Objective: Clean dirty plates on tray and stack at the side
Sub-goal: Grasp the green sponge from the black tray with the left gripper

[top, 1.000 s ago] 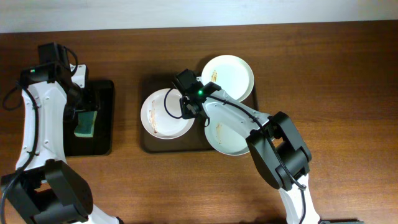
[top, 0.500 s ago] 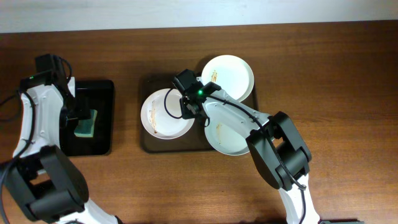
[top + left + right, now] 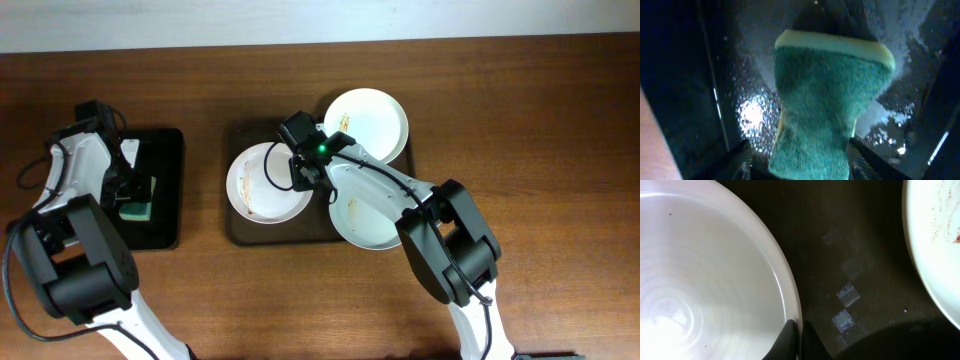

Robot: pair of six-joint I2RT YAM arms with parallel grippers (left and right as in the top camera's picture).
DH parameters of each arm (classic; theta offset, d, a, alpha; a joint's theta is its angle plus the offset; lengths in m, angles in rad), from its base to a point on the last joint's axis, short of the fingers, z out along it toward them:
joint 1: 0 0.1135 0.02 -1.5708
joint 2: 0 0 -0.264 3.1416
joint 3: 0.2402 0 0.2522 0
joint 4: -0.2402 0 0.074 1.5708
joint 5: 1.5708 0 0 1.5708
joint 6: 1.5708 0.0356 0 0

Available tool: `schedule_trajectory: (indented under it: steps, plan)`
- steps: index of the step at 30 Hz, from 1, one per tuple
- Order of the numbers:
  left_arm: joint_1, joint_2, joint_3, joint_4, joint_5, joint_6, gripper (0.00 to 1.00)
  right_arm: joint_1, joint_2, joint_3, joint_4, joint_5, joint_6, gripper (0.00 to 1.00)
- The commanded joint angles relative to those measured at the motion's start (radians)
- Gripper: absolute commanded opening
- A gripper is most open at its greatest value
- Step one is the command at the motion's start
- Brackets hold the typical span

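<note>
Three dirty plates (image 3: 368, 124) on brown tray (image 3: 238, 232), mid-desk (image 3: 540, 150): left plate (image 3: 258, 188), rear plate (image 3: 375, 115), front plate (image 3: 365, 222). Brown smears on left and front plates. Right claw (image 3: 799, 330): fingers nearly together, pinching right rim of left plate. Left claw (image 3: 800, 167): open around green-and-yellow sponge (image 3: 830, 100), still closing, above wet black tray (image 3: 165, 225).

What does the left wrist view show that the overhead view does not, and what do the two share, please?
Only the left wrist view shows the green sponge's narrow waist between the left gripper's open fingers, and wet specks on the black tray.

Only the overhead view shows the brown tray with its left plate, back plate and front plate. It also shows the right gripper at the left plate's rim.

Both show the green sponge over the black tray, at the left gripper.
</note>
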Motion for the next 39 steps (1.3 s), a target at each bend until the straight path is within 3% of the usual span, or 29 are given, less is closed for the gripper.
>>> schedule_trajectory:
  steps: [1, 7, 11, 15, 18, 19, 24, 27, 32, 39]
  plan:
    - [0.004, 0.027, -0.004, 0.019, 0.037, 0.023, 0.57, 0.000, 0.010, 0.009, -0.008, 0.021, 0.001, 0.04]
    - [-0.005, 0.044, -0.004, 0.027, 0.053, 0.023, 0.54, 0.000, 0.010, 0.009, -0.004, 0.021, 0.001, 0.04]
    - [-0.005, 0.077, -0.004, 0.027, 0.071, 0.023, 0.46, 0.000, 0.010, 0.009, -0.005, 0.021, 0.001, 0.04]
    - [-0.005, 0.079, -0.004, 0.027, 0.077, 0.023, 0.28, 0.000, 0.010, 0.009, -0.005, 0.021, 0.001, 0.04]
    - [-0.005, 0.079, 0.001, 0.027, 0.080, 0.022, 0.03, 0.000, 0.010, 0.009, -0.005, 0.021, 0.001, 0.04]
    - [-0.006, 0.079, 0.006, 0.024, 0.082, 0.021, 0.01, 0.000, 0.010, 0.009, -0.005, 0.020, 0.001, 0.04]
    - [-0.027, 0.074, 0.105, -0.026, 0.115, -0.019, 0.01, 0.000, 0.010, 0.009, -0.005, 0.019, 0.002, 0.04]
    - [-0.056, 0.071, 0.253, -0.107, 0.195, -0.027, 0.01, 0.000, 0.010, 0.009, -0.005, 0.016, 0.002, 0.04]
    - [-0.111, 0.071, 0.468, -0.231, 0.195, -0.098, 0.01, 0.000, 0.010, 0.009, -0.005, 0.008, 0.002, 0.04]
    - [-0.140, 0.072, 0.488, -0.277, 0.190, -0.166, 0.01, 0.000, 0.010, 0.010, -0.005, 0.004, 0.002, 0.04]
